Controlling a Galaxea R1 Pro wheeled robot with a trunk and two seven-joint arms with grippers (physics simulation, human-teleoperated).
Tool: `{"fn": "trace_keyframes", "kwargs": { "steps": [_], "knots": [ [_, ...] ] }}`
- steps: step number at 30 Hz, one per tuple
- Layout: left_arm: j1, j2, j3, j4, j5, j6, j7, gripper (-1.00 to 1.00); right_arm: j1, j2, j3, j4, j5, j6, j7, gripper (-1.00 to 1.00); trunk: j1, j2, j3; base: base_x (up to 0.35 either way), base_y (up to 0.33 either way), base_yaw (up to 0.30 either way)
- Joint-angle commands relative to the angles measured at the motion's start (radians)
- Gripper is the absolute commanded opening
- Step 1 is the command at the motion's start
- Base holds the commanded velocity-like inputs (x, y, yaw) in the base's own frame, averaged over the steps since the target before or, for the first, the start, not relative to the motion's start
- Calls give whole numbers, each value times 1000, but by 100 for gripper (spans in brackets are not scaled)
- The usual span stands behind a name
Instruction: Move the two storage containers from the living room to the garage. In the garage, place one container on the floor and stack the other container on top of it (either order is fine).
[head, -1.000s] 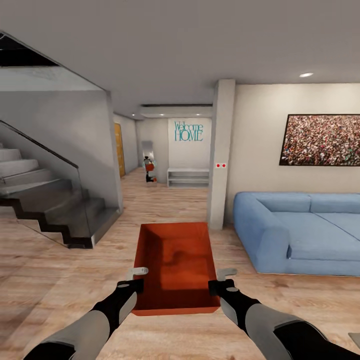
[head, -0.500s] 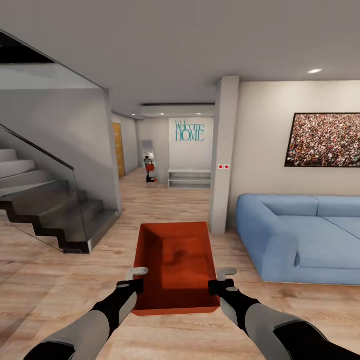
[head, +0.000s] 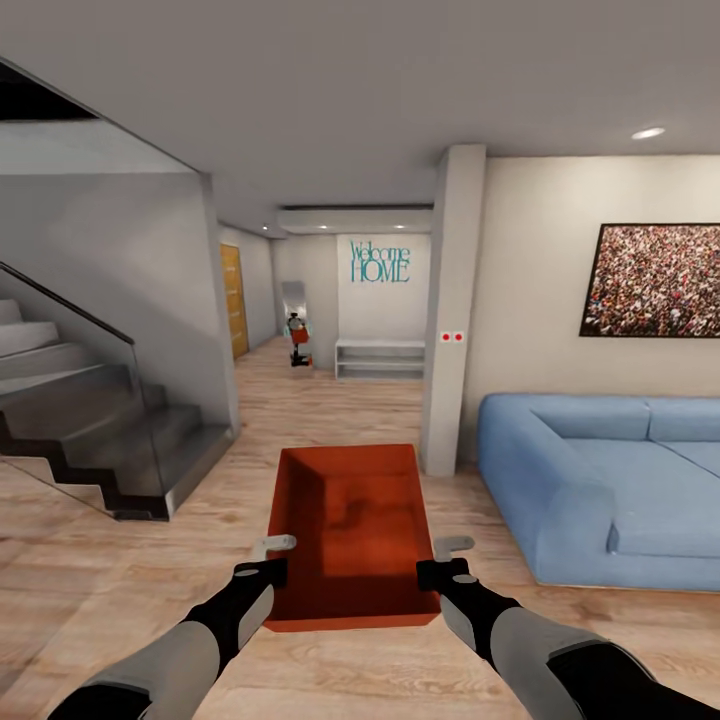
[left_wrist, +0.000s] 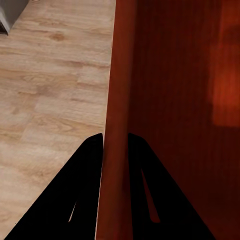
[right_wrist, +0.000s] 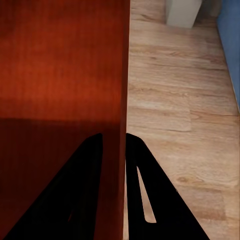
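Container hung level between my arms over the wood-plank floor, well short of the garage. My left gripper pinched its left wall, my right gripper the right wall, both clamped. Carrying well meant keeping both grips even and steering between stairs and sofa.
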Motion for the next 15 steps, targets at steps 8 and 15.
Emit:
{"fn": "trace_keyframes", "kwargs": {
  "steps": [8,15],
  "knots": [
    [-1,45,81,-6,-13,8,13,-100,0,1,-24,2,-5,-2,-1,-100,1,-1,0,322,0,0],
    [-1,44,81,-7,-13,8,13,-100,0,1,-23,2,-5,-2,-1,-100,1,-1,0,323,0,0]
  ]
}}
